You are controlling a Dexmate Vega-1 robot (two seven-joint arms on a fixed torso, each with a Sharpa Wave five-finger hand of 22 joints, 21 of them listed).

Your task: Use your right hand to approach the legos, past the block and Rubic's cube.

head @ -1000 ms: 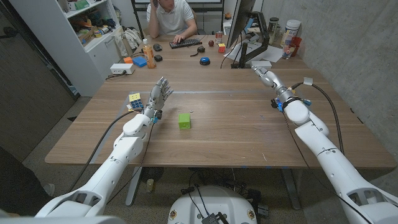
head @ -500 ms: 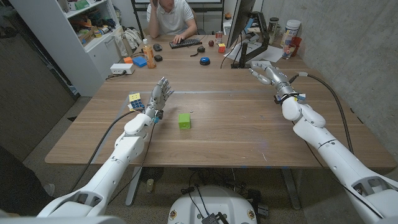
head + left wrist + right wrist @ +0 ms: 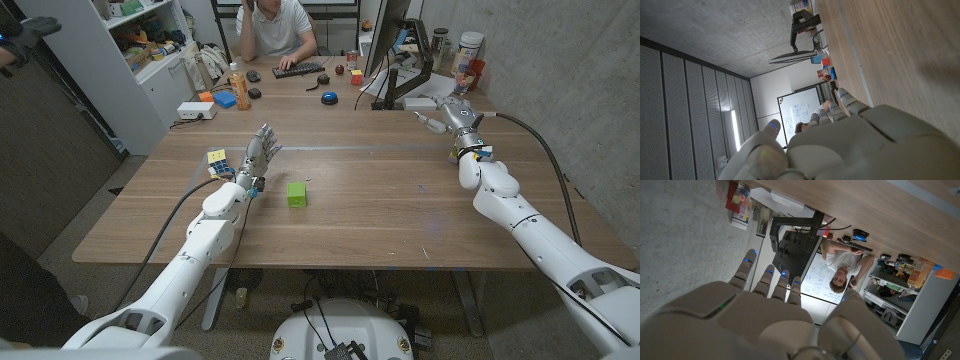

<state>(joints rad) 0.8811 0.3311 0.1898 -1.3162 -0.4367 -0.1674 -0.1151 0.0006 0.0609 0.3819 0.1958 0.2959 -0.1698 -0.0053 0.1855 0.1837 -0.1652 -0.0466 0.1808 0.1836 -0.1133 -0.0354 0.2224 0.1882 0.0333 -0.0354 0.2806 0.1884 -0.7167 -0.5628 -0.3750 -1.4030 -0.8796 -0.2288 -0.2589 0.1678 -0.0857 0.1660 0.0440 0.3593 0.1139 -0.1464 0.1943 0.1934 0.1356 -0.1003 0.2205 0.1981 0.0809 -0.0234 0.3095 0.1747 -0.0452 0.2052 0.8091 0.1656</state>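
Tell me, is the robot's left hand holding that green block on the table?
No: the left hand is open with nothing in it, apart from the green block.

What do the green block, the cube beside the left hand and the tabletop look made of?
Green block: probably plastic or painted wood, one flat uniform green.
Rubik's cube: likely plastic, with yellow, white and blue squares on its faces.
Table: wood or wood veneer, matte, long brown grain streaks.
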